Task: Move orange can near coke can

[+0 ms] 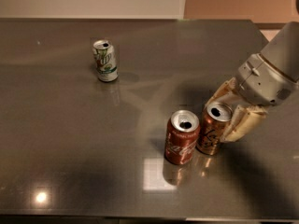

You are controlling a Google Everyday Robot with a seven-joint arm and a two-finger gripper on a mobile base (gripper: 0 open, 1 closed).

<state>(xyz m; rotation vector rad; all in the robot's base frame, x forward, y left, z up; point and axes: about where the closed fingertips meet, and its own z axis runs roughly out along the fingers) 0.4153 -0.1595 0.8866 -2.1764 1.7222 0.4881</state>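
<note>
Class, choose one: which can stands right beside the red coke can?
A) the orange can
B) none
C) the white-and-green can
A: the orange can stands right beside the coke can, with the end effector at it; the white-and-green can stands far off.

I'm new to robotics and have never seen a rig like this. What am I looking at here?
One camera looks down on a dark glossy table; where it is mounted is not on record. The grey-white arm coming in at the picture's right edge belongs to a mobile robot. At its end is the pale gripper, the part that grasps. It sits around a dull brownish-orange drink can, which stands upright close beside a red Coca-Cola drink can. Whether the gripper is clamping the orange can or only surrounds it, I cannot tell. Farther back on the left, a white-and-green drink can stands well apart from those two.
</note>
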